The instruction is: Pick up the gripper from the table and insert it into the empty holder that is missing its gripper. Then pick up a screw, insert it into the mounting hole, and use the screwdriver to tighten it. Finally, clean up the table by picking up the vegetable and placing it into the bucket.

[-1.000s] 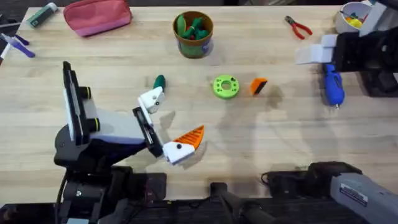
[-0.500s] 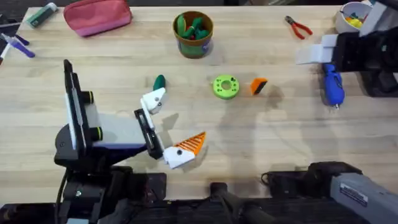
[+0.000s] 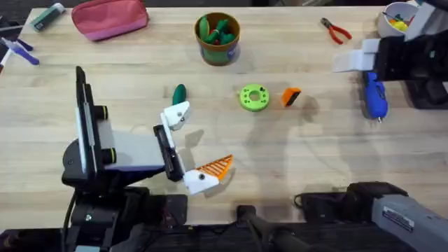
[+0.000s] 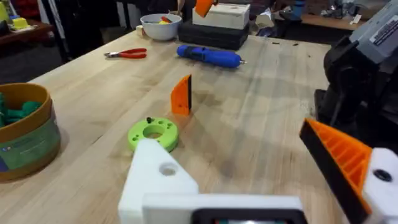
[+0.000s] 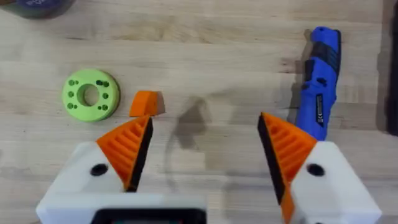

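Robotics lab or workshop, pale wooden bench (image 3: 294,161) with two arm bases bolted at its near edge, red-handled pliers (image 3: 336,30) and blue powered screwdriver (image 3: 374,95) lying far right, cluttered desks and equipment in the room behind

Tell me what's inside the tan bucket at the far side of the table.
The bucket holds several green toy pieces, with a bit of red showing among them in the overhead view. Whatever lies beneath them, and the bucket's bottom, is covered by the pile.
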Action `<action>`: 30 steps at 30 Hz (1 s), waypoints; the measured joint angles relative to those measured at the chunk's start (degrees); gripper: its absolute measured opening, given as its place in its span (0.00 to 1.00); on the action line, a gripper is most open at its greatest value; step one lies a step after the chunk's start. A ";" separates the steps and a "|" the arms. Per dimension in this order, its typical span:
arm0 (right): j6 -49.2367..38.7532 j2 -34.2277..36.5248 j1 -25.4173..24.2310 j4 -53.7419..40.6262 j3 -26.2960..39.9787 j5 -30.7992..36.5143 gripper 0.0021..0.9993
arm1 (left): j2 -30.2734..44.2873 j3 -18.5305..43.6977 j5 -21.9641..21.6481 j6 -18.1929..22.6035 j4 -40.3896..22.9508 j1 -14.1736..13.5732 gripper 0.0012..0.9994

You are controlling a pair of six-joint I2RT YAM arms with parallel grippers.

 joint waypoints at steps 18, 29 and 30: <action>0.00 0.00 0.00 0.00 0.00 0.02 0.99 | 0.00 0.00 0.00 -0.83 0.00 0.00 0.99; 0.00 -0.01 0.00 0.00 0.00 0.01 0.99 | 0.00 0.00 0.00 -0.85 0.00 0.00 0.99; 0.00 0.01 0.00 0.00 0.00 0.00 0.99 | 0.00 0.00 -0.02 -0.85 0.00 0.00 0.99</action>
